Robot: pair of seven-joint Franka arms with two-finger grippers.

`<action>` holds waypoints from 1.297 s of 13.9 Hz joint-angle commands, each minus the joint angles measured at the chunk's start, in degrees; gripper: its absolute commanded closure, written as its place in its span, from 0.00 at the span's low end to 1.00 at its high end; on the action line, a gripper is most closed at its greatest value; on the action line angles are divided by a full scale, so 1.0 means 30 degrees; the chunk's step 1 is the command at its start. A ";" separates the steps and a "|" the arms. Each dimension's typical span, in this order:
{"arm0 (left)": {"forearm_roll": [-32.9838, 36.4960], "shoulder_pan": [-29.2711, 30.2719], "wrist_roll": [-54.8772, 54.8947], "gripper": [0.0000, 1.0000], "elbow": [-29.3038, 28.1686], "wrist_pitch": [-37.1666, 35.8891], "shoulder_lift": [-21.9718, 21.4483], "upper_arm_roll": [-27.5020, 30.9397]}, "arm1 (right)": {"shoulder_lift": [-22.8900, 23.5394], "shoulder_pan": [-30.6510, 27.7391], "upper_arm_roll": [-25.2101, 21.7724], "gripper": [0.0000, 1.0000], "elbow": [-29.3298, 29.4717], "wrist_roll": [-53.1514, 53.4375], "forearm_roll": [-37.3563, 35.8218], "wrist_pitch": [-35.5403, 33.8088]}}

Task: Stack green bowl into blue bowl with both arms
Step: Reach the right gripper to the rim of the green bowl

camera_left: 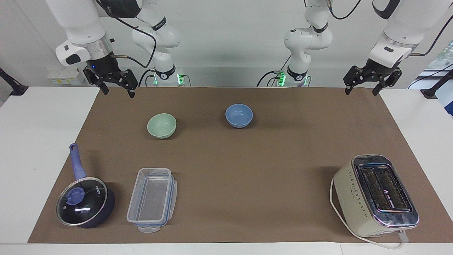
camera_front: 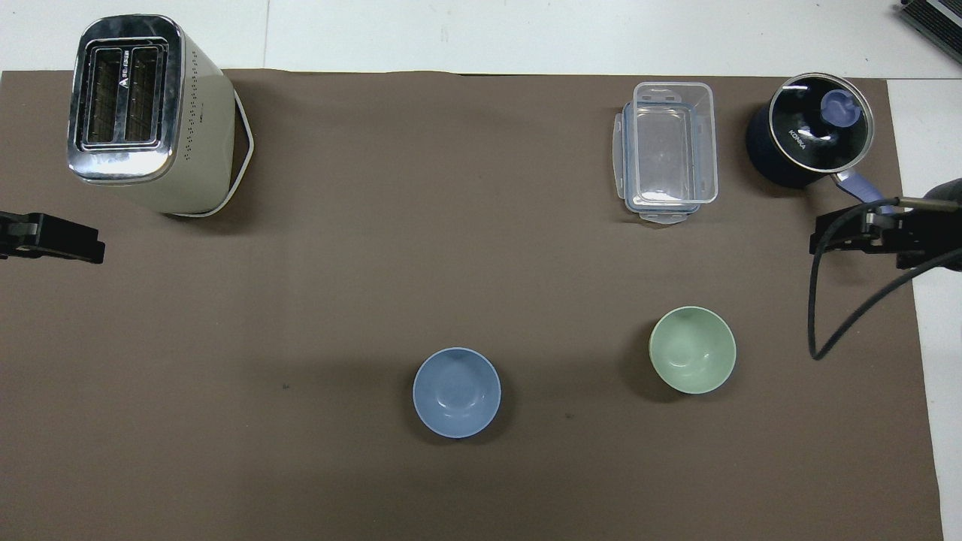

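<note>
The green bowl (camera_left: 161,125) stands upright and empty on the brown mat, toward the right arm's end; it also shows in the overhead view (camera_front: 692,349). The blue bowl (camera_left: 239,115) stands upright and empty beside it near the mat's middle, a bowl's width or two apart (camera_front: 456,391). My right gripper (camera_left: 118,93) hangs open and empty in the air over the mat's side edge at the right arm's end (camera_front: 823,244). My left gripper (camera_left: 360,92) hangs open and empty over the mat's side edge at the left arm's end and waits (camera_front: 90,250).
A cream toaster (camera_left: 377,194) stands farthest from the robots at the left arm's end. A dark pot with a glass lid and blue handle (camera_left: 85,202) and a clear plastic container (camera_left: 152,200) stand farther from the robots than the green bowl.
</note>
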 commanded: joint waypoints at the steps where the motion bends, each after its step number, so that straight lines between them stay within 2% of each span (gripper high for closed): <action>1: 0.0241 0.0198 -0.0106 0.00 0.0278 -0.0415 0.0055 -0.0173 | -0.0976 -0.0323 0.0047 0.00 -0.2956 -0.0510 0.0458 0.1986; 7: 0.0241 0.0198 -0.0106 0.00 0.0278 -0.0415 0.0055 -0.0173 | -0.0889 -0.0293 0.0077 0.00 -0.8694 -0.1535 0.0516 0.7607; 9: 0.0241 0.0198 -0.0106 0.00 0.0278 -0.0415 0.0055 -0.0173 | -0.0917 -0.0176 0.0077 0.00 -1.0425 -0.1710 0.1361 0.8841; 13: 0.0241 0.0198 -0.0077 0.00 0.0278 -0.0415 0.0055 -0.0173 | -0.0598 -0.0205 0.0077 0.00 -1.1953 -0.2794 0.1571 1.0250; 15: 0.0241 0.0198 -0.0077 0.00 0.0278 -0.0415 0.0055 -0.0173 | -0.0536 -0.0060 0.0077 0.00 -1.3035 -0.2971 0.1600 1.1711; 18: 0.0241 0.0198 -0.0106 0.00 0.0278 -0.0415 0.0055 -0.0173 | -0.0303 -0.0059 0.0048 0.00 -1.3478 -0.3583 0.1600 1.2184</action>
